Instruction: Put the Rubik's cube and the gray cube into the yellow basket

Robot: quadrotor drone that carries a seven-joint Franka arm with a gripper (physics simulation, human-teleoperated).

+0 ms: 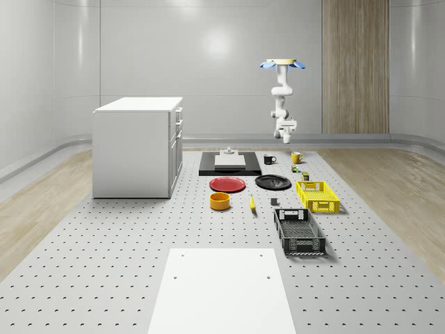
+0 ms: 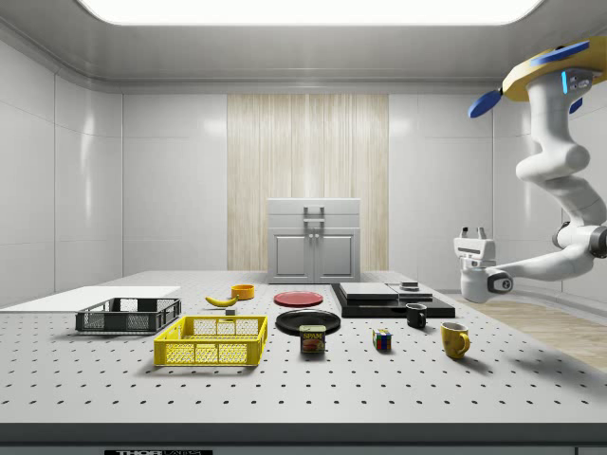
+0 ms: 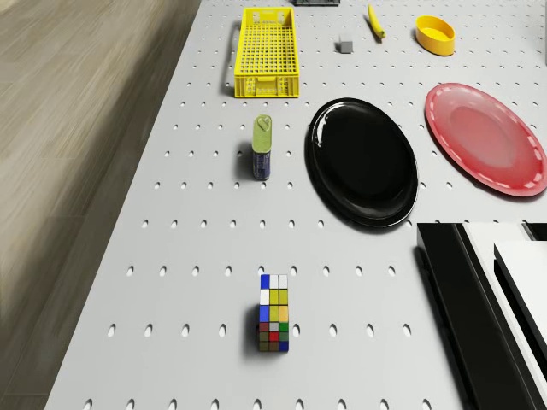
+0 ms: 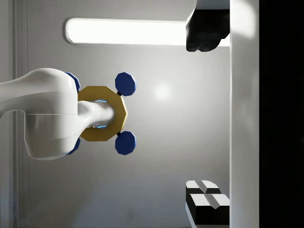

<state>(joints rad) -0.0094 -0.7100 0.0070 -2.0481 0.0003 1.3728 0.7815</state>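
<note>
The Rubik's cube [image 3: 273, 313] [image 2: 381, 339] stands on the perforated table near its wood-floor side. The small gray cube [image 3: 345, 45] [image 1: 274, 202] lies on the table beside the yellow basket [image 3: 266, 85] [image 2: 209, 353] [image 1: 320, 206], between it and the banana. The drone [image 1: 282, 64] [image 2: 555, 71] hovers high over the table's far end, above the mugs and the Rubik's cube. My gripper [image 2: 473, 231] [image 4: 206, 114] hangs well above the table and is turned upward toward the drone. It is open, with nothing between its fingers.
A can [image 3: 262, 147] stands between the Rubik's cube and the yellow basket. A black plate [image 3: 363, 162], red plate [image 3: 487, 137], orange bowl [image 3: 435, 34] and banana [image 3: 375, 21] lie nearby. Two mugs [image 2: 454, 338], a black slab [image 1: 229, 164], black basket [image 1: 299, 232] and white cabinet [image 1: 138, 146] are also there.
</note>
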